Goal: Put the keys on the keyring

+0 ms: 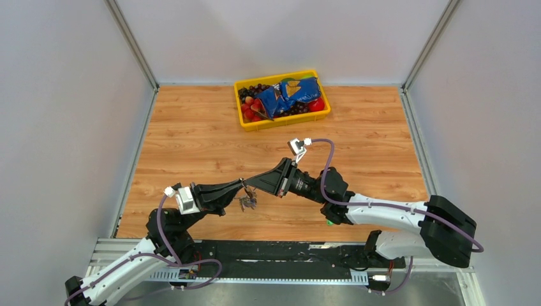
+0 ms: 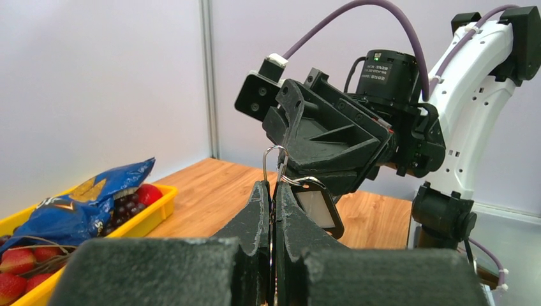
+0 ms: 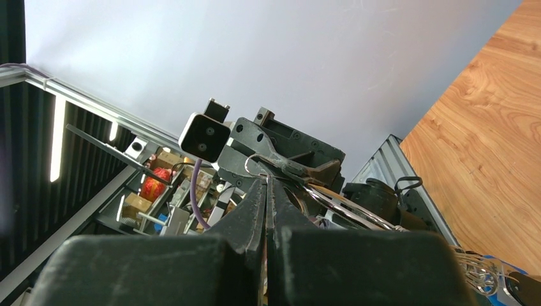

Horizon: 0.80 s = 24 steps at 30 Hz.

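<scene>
Both grippers meet above the middle of the table. My left gripper point(image 1: 240, 187) point(image 2: 273, 188) is shut on the keyring point(image 2: 275, 159), whose thin silver wire loop rises from between its jaws. A black tag point(image 2: 317, 207) hangs from the ring, and small keys point(image 1: 247, 202) dangle below it. My right gripper point(image 1: 246, 183) point(image 3: 266, 178) is shut on the same wire loop.
A yellow tray point(image 1: 281, 118) point(image 2: 156, 210) with a blue snack bag point(image 1: 288, 95), strawberries and dark grapes stands at the back centre. Grey walls close in the left, right and back sides. A black rail runs along the near edge.
</scene>
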{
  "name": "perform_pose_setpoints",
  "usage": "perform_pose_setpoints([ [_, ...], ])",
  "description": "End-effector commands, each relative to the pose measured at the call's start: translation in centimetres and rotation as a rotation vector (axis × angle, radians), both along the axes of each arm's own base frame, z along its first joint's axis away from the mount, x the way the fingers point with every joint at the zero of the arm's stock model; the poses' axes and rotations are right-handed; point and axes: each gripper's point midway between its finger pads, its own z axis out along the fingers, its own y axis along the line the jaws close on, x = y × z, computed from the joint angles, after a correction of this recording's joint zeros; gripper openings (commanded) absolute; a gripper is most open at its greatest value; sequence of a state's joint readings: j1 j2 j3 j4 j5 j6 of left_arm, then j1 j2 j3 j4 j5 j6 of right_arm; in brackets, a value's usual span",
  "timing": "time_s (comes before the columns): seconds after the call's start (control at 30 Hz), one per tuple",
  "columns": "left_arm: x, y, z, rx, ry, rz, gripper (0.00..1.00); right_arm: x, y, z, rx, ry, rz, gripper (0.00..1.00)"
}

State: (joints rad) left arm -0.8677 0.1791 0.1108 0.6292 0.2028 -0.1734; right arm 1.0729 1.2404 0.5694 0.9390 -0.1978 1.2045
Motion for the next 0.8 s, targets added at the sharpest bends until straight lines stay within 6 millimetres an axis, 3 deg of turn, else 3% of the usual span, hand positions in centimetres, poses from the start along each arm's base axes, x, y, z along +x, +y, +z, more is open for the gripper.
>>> perform_pose_setpoints([
  [0.0,-0.7,0.2,1.3,-0.033,-0.050,-0.020,0.01,0.1,0.3,1.1,0.043,-0.003,-0.003,0.00],
  [0.77,0.1,0.6,1.3,-0.055,-0.019,0.019,0.01,0.0,2.5,0.7,0.041,0.006,0.023,0.00],
])
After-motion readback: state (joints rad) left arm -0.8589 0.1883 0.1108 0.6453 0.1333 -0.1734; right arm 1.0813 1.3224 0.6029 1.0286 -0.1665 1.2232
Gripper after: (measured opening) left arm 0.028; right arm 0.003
